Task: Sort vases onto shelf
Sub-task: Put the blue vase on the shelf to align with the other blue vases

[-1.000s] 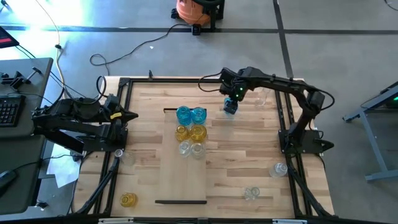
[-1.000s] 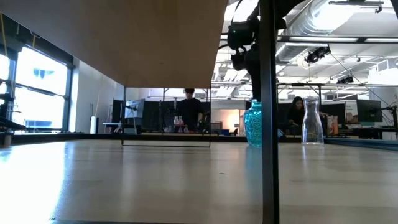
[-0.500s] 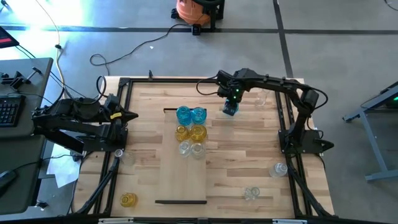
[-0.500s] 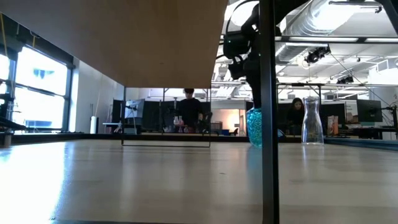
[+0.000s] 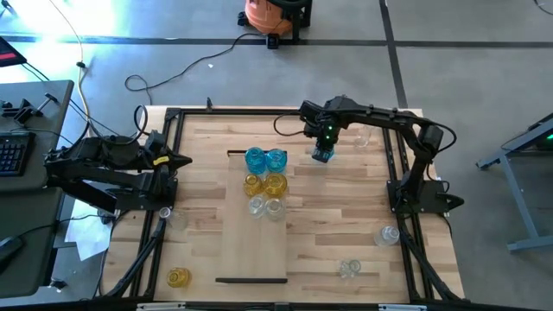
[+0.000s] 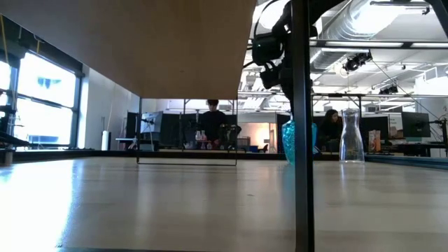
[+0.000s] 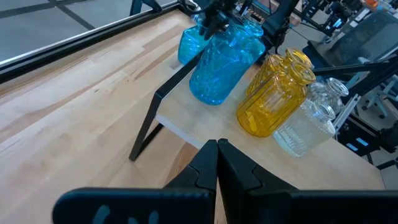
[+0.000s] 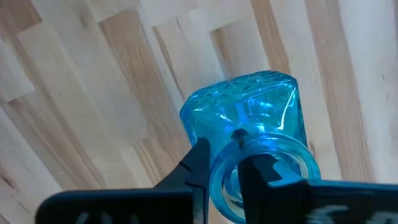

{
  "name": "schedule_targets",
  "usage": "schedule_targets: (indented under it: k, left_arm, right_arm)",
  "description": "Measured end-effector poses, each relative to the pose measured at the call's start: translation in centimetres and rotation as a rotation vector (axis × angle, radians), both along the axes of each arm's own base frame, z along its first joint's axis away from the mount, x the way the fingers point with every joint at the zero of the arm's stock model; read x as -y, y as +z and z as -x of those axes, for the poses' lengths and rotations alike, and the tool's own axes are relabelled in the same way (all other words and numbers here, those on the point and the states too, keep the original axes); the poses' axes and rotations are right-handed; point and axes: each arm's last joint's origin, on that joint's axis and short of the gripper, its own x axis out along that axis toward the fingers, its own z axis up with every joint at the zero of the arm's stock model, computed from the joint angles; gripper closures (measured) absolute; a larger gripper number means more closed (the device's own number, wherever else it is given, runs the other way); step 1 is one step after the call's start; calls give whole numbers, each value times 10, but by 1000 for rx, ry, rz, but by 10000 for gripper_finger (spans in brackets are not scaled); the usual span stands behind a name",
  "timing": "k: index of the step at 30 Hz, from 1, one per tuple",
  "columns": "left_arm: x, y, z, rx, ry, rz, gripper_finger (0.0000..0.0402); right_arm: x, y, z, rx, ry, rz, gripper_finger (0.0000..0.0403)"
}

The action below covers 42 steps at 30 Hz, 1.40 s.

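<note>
A blue vase stands on the tabletop at the far right of the shelf, and my right gripper is shut on its mouth. In the right wrist view the vase sits right under the gripper. On the shelf's far half stand two blue vases, two yellow ones and two clear ones, in pairs. My left gripper waits shut at the table's left edge. My right gripper pinches the rim of the blue vase's mouth, one finger inside the opening and the other outside the neck. The fingers come from above, pointing down. In the low view the vase stands upright with its base on the table.
Loose vases stand on the tabletop: a clear one at the far right, two clear ones near right, and a yellow one at the near left corner. A dark post blocks part of the low view.
My right gripper has come down a little onto the blue vase's mouth. The vase has shifted slightly toward the table's right edge, still upright on the table.
</note>
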Motion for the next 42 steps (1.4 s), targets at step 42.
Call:
schedule_targets:
  k: [42]
  left_arm:
    - [1,0,0,-9,-46,-15,401]
  right_arm:
    - [-67,160,-17,206,-178,208,381]
